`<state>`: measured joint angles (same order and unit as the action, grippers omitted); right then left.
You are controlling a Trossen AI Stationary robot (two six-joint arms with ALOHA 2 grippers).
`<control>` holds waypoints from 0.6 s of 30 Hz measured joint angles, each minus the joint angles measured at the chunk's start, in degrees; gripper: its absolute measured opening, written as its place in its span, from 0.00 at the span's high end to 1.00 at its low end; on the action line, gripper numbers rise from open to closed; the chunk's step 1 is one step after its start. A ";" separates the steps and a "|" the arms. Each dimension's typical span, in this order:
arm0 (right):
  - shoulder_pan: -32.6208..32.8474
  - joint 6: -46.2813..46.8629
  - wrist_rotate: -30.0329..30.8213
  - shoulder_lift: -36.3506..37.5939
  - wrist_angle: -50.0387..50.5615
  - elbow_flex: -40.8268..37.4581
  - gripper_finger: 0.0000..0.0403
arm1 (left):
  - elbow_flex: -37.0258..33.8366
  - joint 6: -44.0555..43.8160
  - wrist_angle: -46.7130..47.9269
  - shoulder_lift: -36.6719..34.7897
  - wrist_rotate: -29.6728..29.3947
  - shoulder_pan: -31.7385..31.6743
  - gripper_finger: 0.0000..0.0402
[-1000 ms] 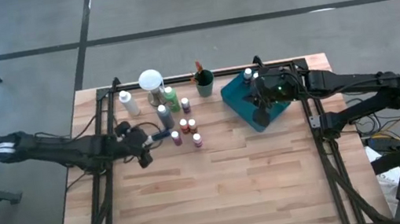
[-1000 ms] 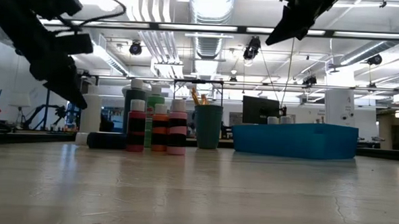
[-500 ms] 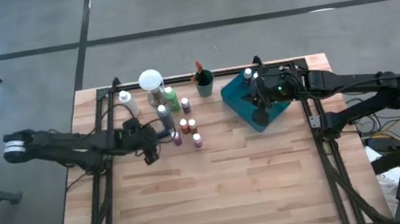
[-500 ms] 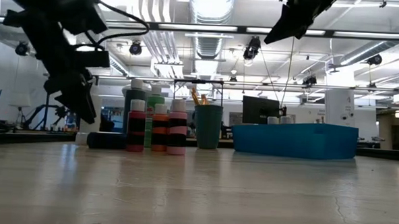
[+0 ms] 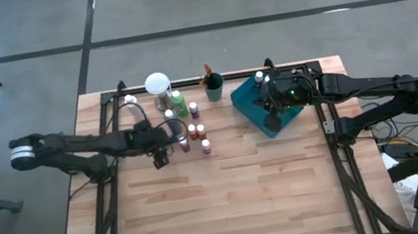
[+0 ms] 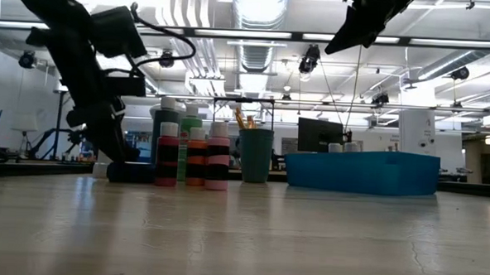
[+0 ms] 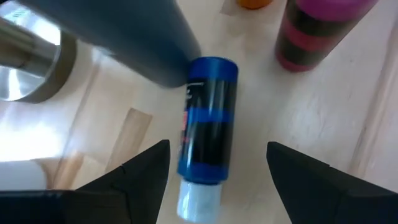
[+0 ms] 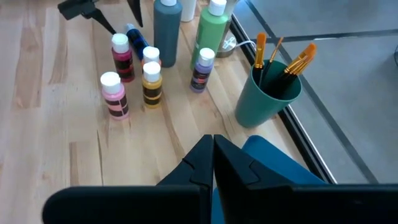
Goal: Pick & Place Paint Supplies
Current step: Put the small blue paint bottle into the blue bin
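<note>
Left gripper (image 5: 164,140) sits low over the table (image 5: 230,205), at the edge of the bottle cluster. Jaws apart, holding nothing. In the left wrist view a blue bottle (image 7: 207,127) lies on its side on the wood between the two fingers (image 7: 140,177), pale cap end toward the camera; contact with the fingers is not evident. Its far end sits against a large dark grey bottle (image 7: 140,43). A pink-and-black banded bottle (image 7: 317,31) stands upright just beyond.

Right gripper (image 8: 213,158) hangs above the teal tray (image 5: 252,115) at the table's back right, jaws together, nothing in them.

Paint supplies mostly cluster at back centre of the table. Right wrist view shows the upright ones: a tall green bottle (image 8: 210,34) beside the grey one, then small white-capped bottles near them: a maroon one (image 8: 122,59), a pink one (image 8: 114,94), a yellow one (image 8: 151,84) and a purple one (image 8: 203,70). A white bottle (image 5: 133,103) stands apart toward the left frame rail. Brushes (image 8: 283,56) with orange tips stand in a teal cup (image 8: 267,99) near the tray. A white-capped bottle (image 5: 259,78) shows at the tray's back corner.

A round white-topped object (image 5: 157,84) stands behind the cluster.
</note>
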<state>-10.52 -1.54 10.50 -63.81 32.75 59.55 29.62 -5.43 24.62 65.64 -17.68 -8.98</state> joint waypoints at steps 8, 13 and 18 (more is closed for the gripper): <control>0.00 -0.20 0.00 0.00 0.02 0.00 0.98 | -0.14 0.83 -0.70 4.71 1.83 -0.78 0.32; -0.02 -0.17 0.00 0.00 0.11 0.00 0.98 | -0.84 0.03 -0.70 6.28 5.24 -0.78 0.32; -0.02 -0.17 0.00 0.00 0.11 0.00 0.98 | -0.84 -1.02 -0.65 6.36 6.02 -0.63 0.32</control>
<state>-10.55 -1.72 10.50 -63.81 32.86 59.55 28.77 -6.45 23.98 72.00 -11.66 -9.61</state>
